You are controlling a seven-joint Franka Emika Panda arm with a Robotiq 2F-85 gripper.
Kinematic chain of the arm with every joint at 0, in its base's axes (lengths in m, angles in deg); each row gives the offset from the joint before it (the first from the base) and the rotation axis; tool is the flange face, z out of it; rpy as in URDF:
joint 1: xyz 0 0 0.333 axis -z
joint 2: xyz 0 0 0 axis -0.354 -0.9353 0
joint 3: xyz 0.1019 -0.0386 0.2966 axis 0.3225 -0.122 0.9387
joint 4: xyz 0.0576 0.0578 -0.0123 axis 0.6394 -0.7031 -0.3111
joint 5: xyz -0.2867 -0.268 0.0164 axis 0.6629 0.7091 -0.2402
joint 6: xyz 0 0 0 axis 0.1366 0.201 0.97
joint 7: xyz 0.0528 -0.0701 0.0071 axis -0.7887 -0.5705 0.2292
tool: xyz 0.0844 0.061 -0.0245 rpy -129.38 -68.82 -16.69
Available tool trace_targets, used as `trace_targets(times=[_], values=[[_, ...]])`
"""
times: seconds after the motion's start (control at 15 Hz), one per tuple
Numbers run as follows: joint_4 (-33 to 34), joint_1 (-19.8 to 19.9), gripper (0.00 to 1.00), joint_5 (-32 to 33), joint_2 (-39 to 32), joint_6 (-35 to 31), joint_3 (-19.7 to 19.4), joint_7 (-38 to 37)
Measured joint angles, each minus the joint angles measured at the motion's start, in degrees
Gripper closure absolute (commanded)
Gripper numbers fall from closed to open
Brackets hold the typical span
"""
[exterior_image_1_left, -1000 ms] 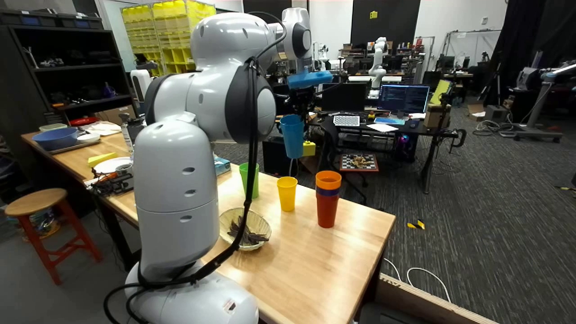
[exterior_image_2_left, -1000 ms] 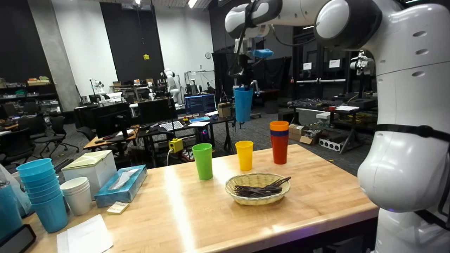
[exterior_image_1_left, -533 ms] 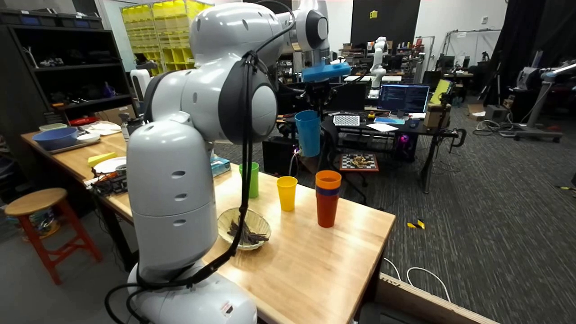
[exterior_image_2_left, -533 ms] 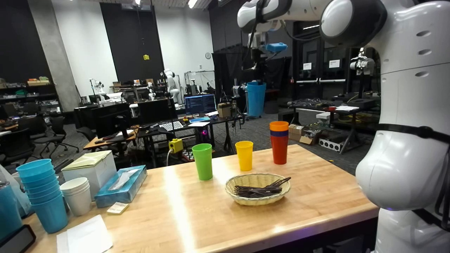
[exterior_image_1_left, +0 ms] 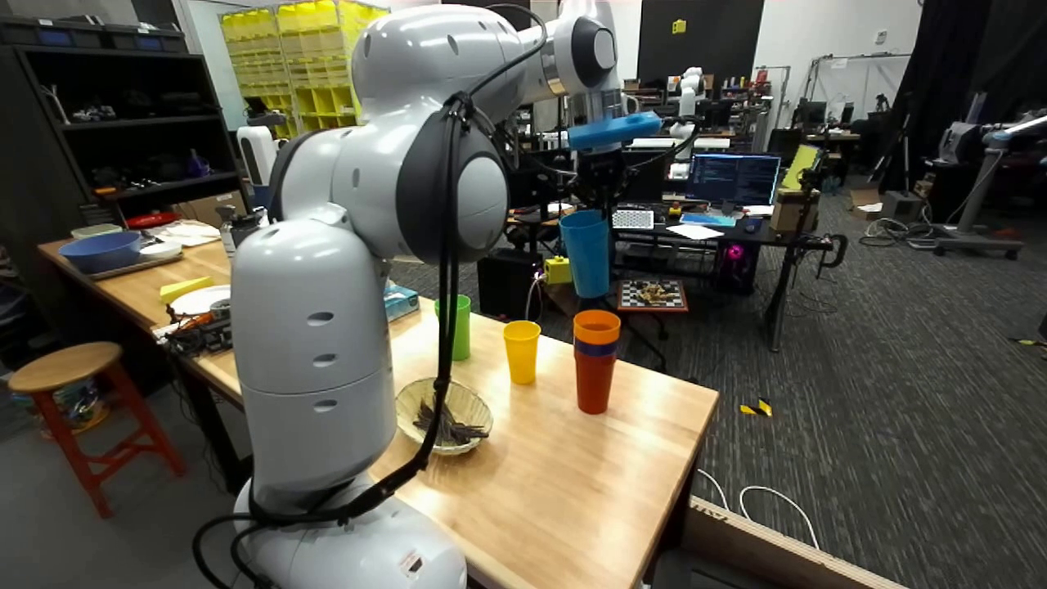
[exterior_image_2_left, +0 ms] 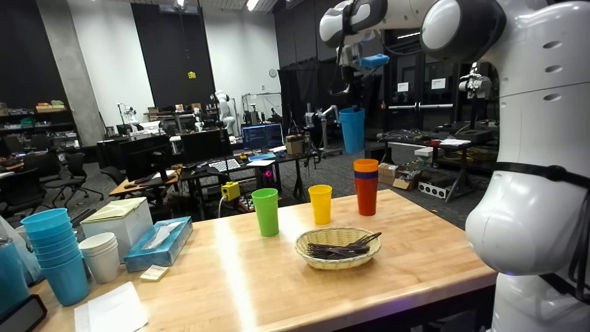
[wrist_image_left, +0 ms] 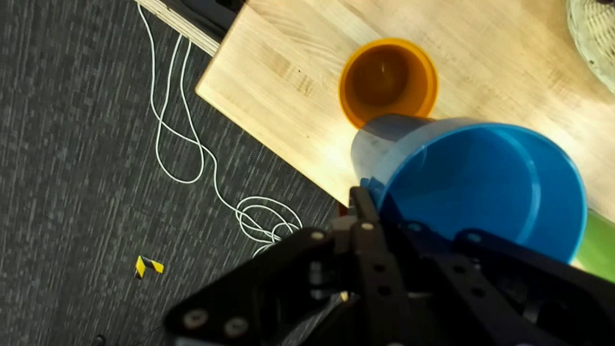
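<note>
We see the gripper (wrist_image_left: 377, 206) pinch the blue cup (wrist_image_left: 485, 178) by its rim, presumably to keep its mouth up and its base free. It hangs in mid-air, higher than the stacked cups (exterior_image_1_left: 595, 368) and apart from them. Farther off stand the yellow cup (exterior_image_2_left: 321, 205), the green cup (exterior_image_2_left: 266, 214), partly hidden in an exterior view by a black cable (exterior_image_1_left: 448, 335), and a basket (exterior_image_2_left: 339, 263) of dark forks (exterior_image_2_left: 340, 251).

No wording could be read. The white notices (exterior_image_2_left: 438, 83) on the dark doors (exterior_image_2_left: 420, 76) were too small to make out — so were the lines of text (exterior_image_1_left: 713, 174) on the lit monitor (exterior_image_1_left: 740, 182). The sticker (exterior_image_1_left: 411, 563) on the robot's base (exterior_image_1_left: 360, 552) was a blur, as were the marks (exterior_image_1_left: 708, 510) on the wooden board (exterior_image_1_left: 757, 548).
</note>
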Motion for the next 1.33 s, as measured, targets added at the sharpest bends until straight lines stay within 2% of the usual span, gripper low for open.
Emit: trace_targets(times=[0.8, 1.33], values=[[-0.4, 0.7, 0.99, 0.3, -0.9, 9.0, -1.6, 0.4], [-0.5, 0.7, 0.99, 0.1, -1.9, 8.3, -1.5, 0.8]])
